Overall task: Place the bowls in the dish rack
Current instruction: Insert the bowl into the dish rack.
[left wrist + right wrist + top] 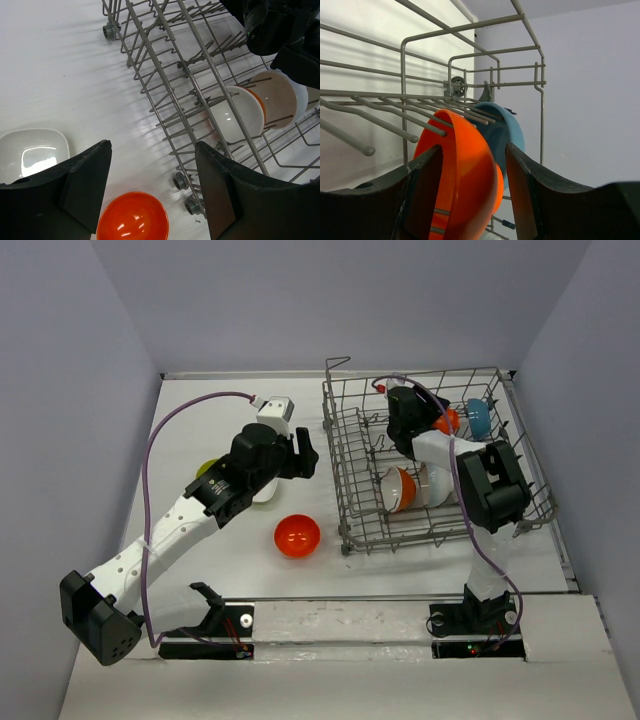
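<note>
the right gripper [475, 150] is reaching down inside the dish rack [338, 455], its jaws standing partly apart astride the racked orange bowl [465, 175]. a thin gap is showing between that bowl and one finger, so the jaws are not clamping it. the bowl is standing on edge among the tines, and a blue bowl [502, 132] is standing just behind it near the rack's far corner.

the left gripper [152, 147] is hanging above the table [200, 420] beside the rack's outer wall, jaws spread wide and holding nothing. below it the loose orange bowl [132, 222] is sitting upright, and a squarish white bowl [32, 152] is lying off to one side. a yellow-green bowl [207, 468] is peeking out from behind the left arm.

further along the rack, white bowls [240, 115] are leaning on edge between the tines, with an orange rim showing between them.

the table is glossy white, finely ribbed and catching streaks of light. plain pale lavender-grey walls [300, 300] are closing it in on three sides.
</note>
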Controlling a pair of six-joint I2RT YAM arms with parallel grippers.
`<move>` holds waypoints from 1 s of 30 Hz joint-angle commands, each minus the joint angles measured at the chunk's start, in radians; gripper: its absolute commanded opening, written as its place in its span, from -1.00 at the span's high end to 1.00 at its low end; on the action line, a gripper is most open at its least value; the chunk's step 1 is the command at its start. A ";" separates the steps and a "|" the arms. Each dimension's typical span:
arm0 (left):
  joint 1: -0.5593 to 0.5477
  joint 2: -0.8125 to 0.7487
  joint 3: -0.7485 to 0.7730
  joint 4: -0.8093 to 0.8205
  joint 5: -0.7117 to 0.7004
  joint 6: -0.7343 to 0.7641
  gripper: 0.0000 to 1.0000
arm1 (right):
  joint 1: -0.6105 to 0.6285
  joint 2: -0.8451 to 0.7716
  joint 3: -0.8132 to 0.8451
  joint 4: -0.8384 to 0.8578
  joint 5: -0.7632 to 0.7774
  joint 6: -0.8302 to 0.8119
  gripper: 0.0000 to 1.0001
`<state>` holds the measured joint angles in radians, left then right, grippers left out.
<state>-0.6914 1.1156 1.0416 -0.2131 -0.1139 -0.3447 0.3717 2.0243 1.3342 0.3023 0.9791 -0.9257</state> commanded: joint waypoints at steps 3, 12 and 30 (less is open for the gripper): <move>-0.005 -0.007 -0.003 0.026 -0.012 0.013 -0.54 | -0.002 -0.108 0.028 -0.064 -0.079 0.126 -0.20; 0.003 -0.011 -0.006 0.027 -0.010 0.013 -0.54 | -0.002 -0.171 0.039 -0.147 -0.163 0.232 -0.26; 0.032 -0.011 -0.015 0.029 -0.001 0.010 -0.54 | -0.013 -0.217 0.025 -0.157 -0.191 0.261 -0.29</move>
<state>-0.6689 1.1156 1.0397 -0.2138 -0.1135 -0.3447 0.3668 1.8793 1.3346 0.1284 0.7921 -0.6834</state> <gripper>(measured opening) 0.767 0.644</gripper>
